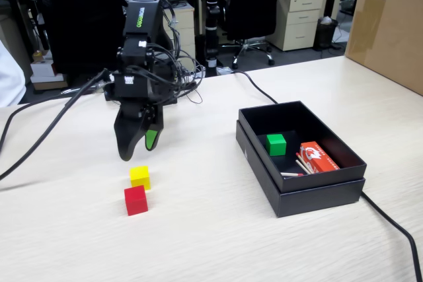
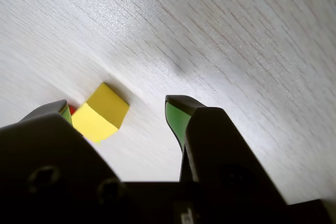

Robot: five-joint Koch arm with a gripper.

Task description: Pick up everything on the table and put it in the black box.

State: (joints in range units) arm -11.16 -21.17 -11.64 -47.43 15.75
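Observation:
A yellow cube and a red cube sit touching on the beige table, left of centre in the fixed view. A green cube lies inside the black box at the right. My gripper hangs open just above and behind the yellow cube, empty. In the wrist view the gripper has its jaws wide apart; the yellow cube lies on the table near the left jaw, and a sliver of the red cube shows behind that jaw.
A red-and-white packet and thin pale sticks lie in the box. A big brown carton stands at the back right. Black cables run across the table right of the box and at the left.

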